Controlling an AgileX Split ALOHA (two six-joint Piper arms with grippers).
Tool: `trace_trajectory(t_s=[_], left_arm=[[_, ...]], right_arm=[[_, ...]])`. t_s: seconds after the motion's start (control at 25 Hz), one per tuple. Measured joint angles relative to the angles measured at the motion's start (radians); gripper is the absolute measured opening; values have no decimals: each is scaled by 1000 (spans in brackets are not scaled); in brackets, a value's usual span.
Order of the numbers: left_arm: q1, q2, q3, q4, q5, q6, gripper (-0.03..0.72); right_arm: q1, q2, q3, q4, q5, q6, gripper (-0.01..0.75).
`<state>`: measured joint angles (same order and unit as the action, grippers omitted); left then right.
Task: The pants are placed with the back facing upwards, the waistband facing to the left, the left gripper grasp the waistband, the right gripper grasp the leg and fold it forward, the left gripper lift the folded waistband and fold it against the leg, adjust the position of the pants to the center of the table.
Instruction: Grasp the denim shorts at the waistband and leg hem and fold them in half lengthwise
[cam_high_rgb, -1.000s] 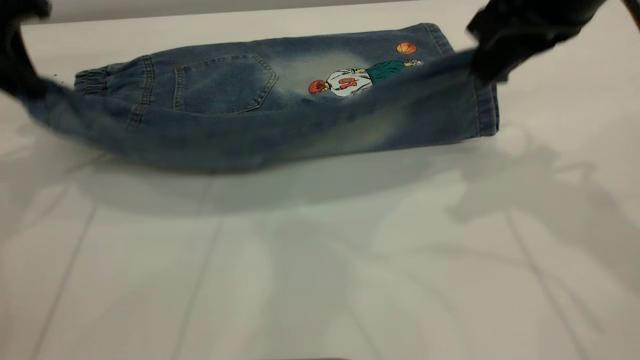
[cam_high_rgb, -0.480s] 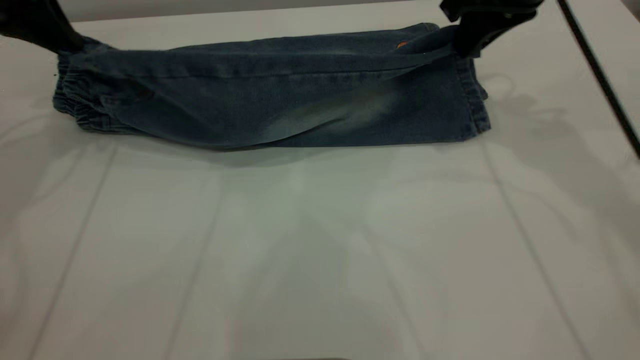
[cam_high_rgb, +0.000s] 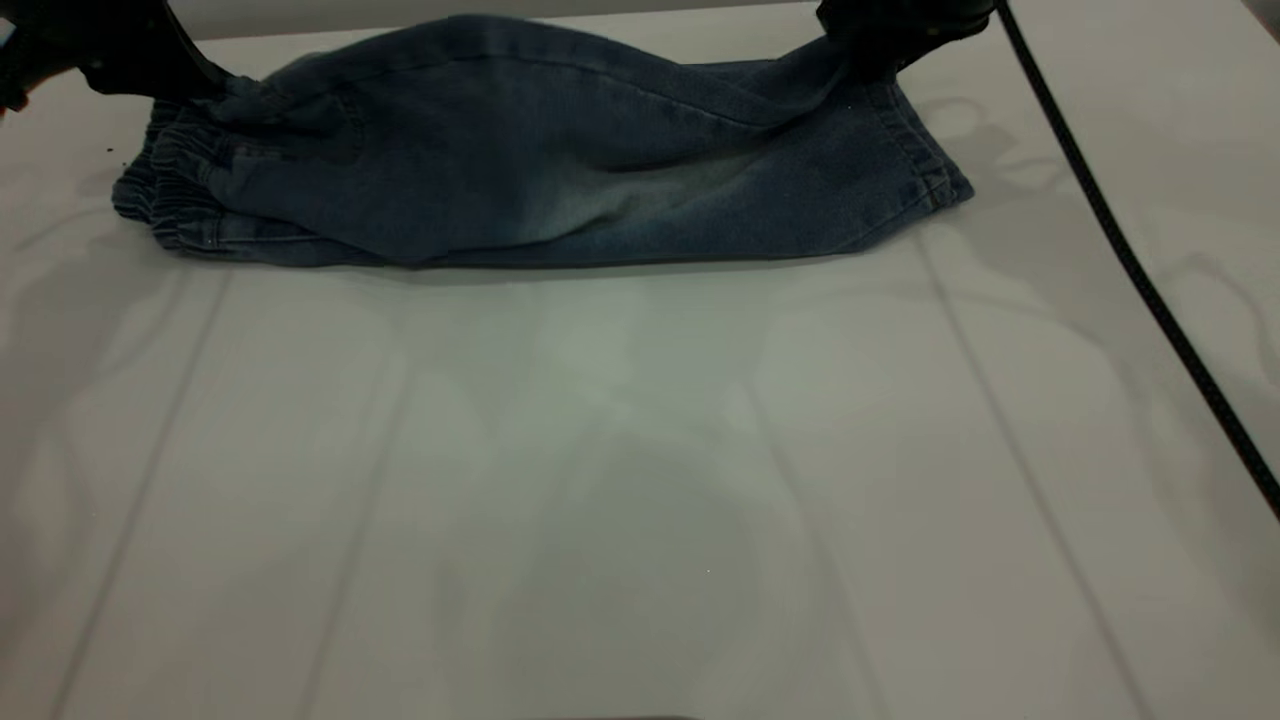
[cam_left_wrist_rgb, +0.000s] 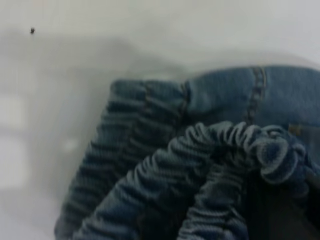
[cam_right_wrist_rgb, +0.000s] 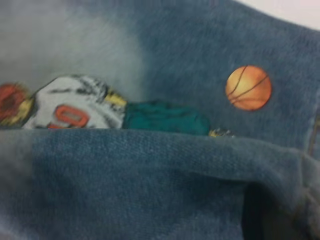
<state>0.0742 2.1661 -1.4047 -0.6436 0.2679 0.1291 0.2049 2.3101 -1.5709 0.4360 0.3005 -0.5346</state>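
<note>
Pants (cam_high_rgb: 540, 190) lie across far part of table (cam_high_rgb: 640, 480), folded lengthwise, top layer humped up in the middle. Waistband (cam_high_rgb: 175, 195) at left end, leg (cam_high_rgb: 860, 170) hem at right end. Left gripper (cam_high_rgb: 205, 85) at far-left corner, clamped on waistband w/ cloth bunched at its tip; fingers themselves hidden. Right gripper (cam_high_rgb: 865, 45) at far-right corner, pinching leg edge, lifted a bit. Right wrist view: upper denim layer over cartoon print (cam_right_wrist_rgb: 75, 107) and orange ball (cam_right_wrist_rgb: 248, 87). Black cable (cam_high_rgb: 1130, 260) runs across table at right.
</note>
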Motion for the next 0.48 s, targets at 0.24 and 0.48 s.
trace_trajectory(t_s=[0.24,0.48], left_arm=[[-11,11,-1,-3,-122,131,99],[-11,0,-1,-6,-90,401,300]], right_arm=[[-1,11,-1,4,-76,0,227],[-3,-11,-1,77,-17,26,535]])
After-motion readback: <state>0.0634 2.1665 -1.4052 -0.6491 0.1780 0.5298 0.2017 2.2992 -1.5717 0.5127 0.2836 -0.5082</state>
